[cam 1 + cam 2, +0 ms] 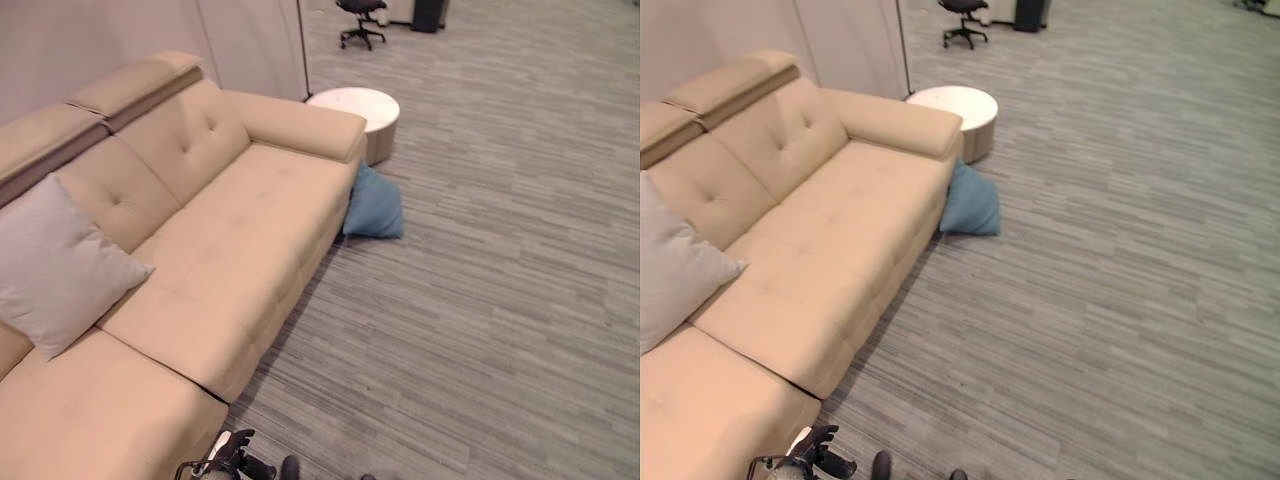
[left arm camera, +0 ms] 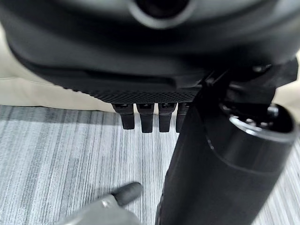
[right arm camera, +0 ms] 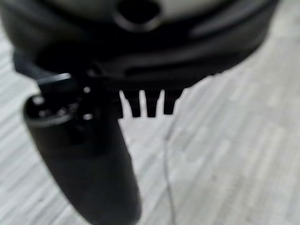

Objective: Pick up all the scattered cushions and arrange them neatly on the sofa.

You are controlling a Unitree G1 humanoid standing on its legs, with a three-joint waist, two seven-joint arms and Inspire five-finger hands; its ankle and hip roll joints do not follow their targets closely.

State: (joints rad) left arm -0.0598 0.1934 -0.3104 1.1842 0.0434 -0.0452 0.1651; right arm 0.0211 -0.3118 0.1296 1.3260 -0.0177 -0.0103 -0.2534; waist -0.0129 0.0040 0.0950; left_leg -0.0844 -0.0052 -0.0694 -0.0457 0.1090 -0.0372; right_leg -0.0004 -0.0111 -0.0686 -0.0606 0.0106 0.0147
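You have one grey cushion (image 1: pixel 55 262) propped against the beige sofa (image 1: pixel 230 240) backrest at the frame's left. A blue cushion (image 1: pixel 374 205) lies on the floor (image 1: pixel 500 300) at centre, leaning on the sofa's end beside the round white table (image 1: pixel 358 108). Your left hand (image 2: pixel 145 115) and right hand (image 3: pixel 145 105) hang with fingers straight, holding nothing.
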